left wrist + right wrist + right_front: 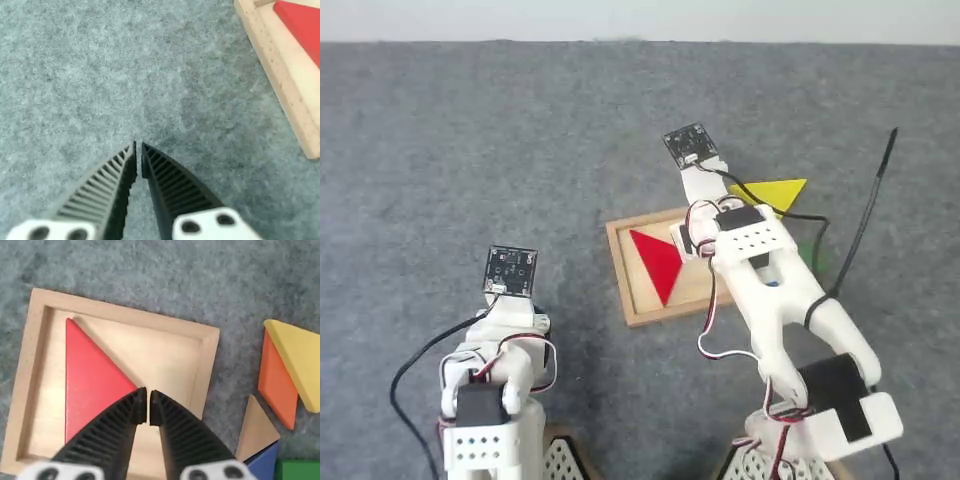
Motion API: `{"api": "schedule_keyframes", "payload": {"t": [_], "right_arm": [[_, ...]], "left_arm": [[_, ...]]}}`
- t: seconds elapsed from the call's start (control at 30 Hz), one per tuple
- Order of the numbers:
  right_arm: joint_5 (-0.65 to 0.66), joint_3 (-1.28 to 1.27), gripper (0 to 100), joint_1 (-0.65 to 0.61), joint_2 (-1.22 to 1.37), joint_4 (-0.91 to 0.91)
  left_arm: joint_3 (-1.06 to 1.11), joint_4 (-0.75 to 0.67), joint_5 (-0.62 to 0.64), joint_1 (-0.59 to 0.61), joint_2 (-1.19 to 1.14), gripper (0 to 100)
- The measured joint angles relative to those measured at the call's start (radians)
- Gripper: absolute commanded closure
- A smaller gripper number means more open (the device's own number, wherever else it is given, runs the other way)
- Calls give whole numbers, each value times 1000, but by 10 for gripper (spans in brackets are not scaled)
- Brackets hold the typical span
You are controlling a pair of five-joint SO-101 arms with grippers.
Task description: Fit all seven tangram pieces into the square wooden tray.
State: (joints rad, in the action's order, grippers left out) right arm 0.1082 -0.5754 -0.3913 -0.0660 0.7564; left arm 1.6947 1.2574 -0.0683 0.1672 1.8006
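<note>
- Square wooden tray (619,270) lay on the grey mat (470,130), near the middle of the high view.
- Red triangle (90,375) lay flat inside the tray, on its 9 o'clock side in the high view, long edge along the rim.
- Right gripper (147,394) was over the tray with its claw pressed together and pinching nothing. The tips sat by the red triangle's inner corner; I couldn't tell if they touched it.
- Left gripper (138,146) was at 8 o'clock of the tray and well apart from it, over bare mat. Its claw was pressed together and held nothing.
- Yellow triangle (775,192) lay off the tray at 1 o'clock, with the orange piece (275,385) touching it.
- Tan triangle (257,430), blue piece (262,462) and green piece (300,470) were clustered on the mat at 3 o'clock of the tray.
</note>
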Motion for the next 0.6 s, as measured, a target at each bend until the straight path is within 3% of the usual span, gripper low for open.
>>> {"api": "schedule_keyframes", "payload": {"t": [0.6], "right_arm": [[3,31,991,2,149,0]], "left_arm": [[0,0,0,0,0,979]]}}
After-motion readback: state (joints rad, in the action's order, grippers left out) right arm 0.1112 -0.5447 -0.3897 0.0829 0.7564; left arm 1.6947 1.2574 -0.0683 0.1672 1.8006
